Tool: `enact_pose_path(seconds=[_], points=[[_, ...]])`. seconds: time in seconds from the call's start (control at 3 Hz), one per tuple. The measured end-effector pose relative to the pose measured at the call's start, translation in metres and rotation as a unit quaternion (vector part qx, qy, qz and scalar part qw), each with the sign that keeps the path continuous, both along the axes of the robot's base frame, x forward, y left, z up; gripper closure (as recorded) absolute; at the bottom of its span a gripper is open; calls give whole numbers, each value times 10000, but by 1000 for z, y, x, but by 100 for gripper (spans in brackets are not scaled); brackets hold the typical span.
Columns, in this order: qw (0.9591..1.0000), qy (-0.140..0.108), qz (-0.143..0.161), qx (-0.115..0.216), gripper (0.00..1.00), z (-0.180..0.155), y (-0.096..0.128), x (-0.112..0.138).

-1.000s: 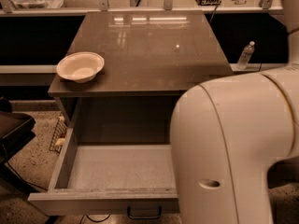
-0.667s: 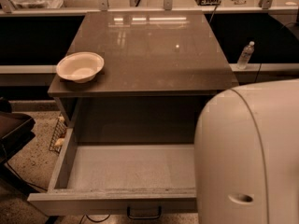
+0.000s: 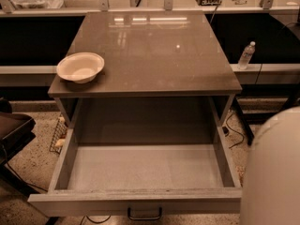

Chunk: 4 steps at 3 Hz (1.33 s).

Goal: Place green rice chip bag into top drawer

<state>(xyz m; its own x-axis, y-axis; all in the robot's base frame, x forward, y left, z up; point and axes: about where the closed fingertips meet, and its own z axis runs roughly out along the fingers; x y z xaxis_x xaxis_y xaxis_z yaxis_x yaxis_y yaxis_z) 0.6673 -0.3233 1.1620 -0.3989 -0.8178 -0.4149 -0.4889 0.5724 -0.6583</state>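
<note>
The top drawer (image 3: 140, 199) is pulled out below the front edge of the counter (image 3: 150, 55), with its flat grey interior exposed. The green rice chip bag is not in view. The gripper is out of frame, so its opening and load cannot be told. Only the white arm housing (image 3: 274, 172) shows, off the front right corner. A white bowl (image 3: 80, 67) sits at the front left corner.

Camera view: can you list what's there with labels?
drawer: wide grey top drawer, pulled open, nothing visible inside
handle: dark metal handle on its front
bowl: round white bowl at left edge of glossy brown tabletop
bottle: clear plastic bottle, upright on ledge at right
bag: green rice chip bag, not in view
pincer: not in view; only white rounded robot arm, lower right
</note>
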Motion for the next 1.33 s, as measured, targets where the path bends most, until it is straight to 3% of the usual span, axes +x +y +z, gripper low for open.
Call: enact_pose_path(seconds=[0.67,1.0,1.33], points=[[10000,-50,54,29,100,-3,-6,2],[9975,-638,203,-239,100,35,-23,-26],[9922,-1245,-45,-109,100,82,-42,-97]])
